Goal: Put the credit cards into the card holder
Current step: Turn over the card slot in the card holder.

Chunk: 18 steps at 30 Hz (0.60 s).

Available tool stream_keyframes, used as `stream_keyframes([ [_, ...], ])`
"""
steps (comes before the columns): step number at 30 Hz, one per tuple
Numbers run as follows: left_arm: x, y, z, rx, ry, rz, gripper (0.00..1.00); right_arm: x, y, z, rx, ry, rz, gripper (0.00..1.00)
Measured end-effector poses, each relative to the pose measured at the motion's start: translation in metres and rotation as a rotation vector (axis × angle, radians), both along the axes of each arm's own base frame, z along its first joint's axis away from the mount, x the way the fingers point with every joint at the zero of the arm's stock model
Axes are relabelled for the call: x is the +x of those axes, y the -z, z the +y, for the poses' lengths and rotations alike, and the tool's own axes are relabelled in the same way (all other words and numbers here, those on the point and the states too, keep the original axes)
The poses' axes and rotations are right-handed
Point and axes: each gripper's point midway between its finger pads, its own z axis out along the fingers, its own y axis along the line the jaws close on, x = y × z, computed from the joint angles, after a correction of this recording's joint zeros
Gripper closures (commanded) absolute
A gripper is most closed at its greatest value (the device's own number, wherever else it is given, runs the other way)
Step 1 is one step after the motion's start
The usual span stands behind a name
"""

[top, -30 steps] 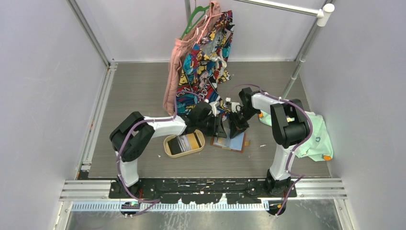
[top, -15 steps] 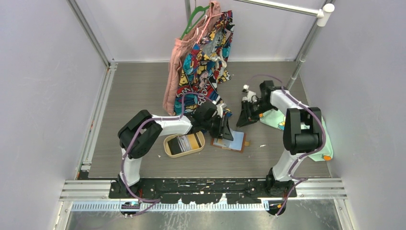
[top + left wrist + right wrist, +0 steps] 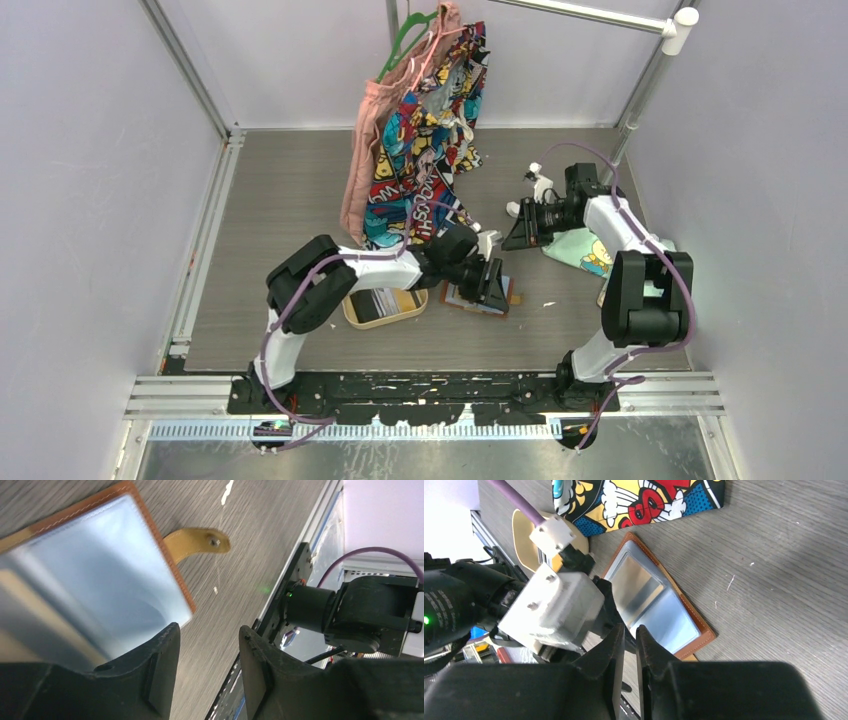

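Now the right claw [image 3: 520, 232] has withdrawn from the card holder [image 3: 659, 605], its jaws narrowly apart and empty. The left claw [image 3: 207, 635], open and empty, has advanced over the holder, which lies unfolded on the desk [image 3: 290, 200]. The credit cards [image 3: 385, 300] wait in the tray [image 3: 350, 312]; a pickup appears next.

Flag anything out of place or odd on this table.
Nothing damaged. A crumpled mint garment lies under the right arm, the hanging patterned shirt drapes close beside the open card holder, and white crumbs dot the table.
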Motion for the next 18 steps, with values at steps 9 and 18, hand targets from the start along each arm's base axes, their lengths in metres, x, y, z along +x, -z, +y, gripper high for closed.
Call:
stream_keyframes([
  [9, 0.002, -0.074, 0.058, -0.057, -0.023, -0.312, 0.53, -0.004, 0.003, 0.01, 0.042, -0.009, -0.032, 0.82],
  [18, 0.015, -0.153, 0.176, -0.094, -0.31, -0.721, 0.15, -0.033, -0.056, 0.078, -0.067, -0.374, -0.531, 0.11],
])
